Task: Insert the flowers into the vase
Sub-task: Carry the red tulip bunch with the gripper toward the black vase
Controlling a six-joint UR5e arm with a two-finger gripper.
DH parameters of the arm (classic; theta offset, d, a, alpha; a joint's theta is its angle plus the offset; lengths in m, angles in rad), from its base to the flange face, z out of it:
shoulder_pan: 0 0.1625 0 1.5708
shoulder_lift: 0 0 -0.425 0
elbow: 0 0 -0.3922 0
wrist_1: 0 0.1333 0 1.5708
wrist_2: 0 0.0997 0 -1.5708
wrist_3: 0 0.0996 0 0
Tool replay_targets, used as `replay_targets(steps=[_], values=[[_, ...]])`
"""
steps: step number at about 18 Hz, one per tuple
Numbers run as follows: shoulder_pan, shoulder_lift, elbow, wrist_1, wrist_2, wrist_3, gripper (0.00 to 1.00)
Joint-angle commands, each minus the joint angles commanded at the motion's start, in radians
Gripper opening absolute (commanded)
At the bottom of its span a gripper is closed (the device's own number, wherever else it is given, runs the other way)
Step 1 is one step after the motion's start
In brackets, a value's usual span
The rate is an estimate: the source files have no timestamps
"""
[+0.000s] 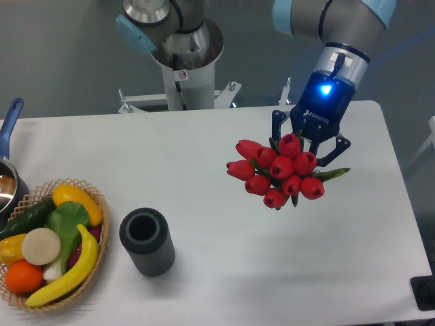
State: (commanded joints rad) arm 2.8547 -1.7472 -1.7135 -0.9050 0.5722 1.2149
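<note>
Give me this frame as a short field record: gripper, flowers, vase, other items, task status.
gripper: shut on the flowers, over the table's right half
flowers: red tulip bunch, held, buds toward camera
vase: dark ribbed cylinder, upright, empty, front left, far from the bunch
other items: wicker basket of fruit and vegetables left of the vase; blue-handled pot at left edge
task status: flowers not yet in vase
</note>
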Motion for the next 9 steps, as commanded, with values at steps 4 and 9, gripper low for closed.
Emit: replay_targets(steps=[4,9], values=[[-0.005,0.000,0.002,0.000,-0.002,-0.012,0.41],[-0.011,0.000,0.003,0.002,-0.014,-0.018,0.41]])
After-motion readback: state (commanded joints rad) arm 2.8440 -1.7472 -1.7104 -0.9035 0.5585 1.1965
